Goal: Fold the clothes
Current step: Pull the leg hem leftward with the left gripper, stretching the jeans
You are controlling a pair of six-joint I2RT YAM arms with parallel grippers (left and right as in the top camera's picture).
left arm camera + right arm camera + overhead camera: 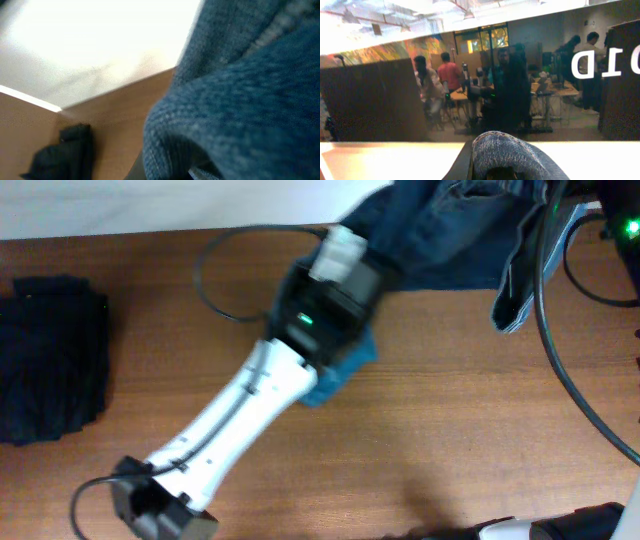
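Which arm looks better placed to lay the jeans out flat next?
Likely left: the left hand grips the jeans nearer the table. The right hand holds them raised, its camera seeing the room.

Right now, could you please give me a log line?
left pincer: shut on jeans | right pincer: shut on jeans | fold: not done

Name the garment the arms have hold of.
The blue denim jeans, bunched at the far edge, with denim in both wrist views; the black folded pile lies apart at the left.
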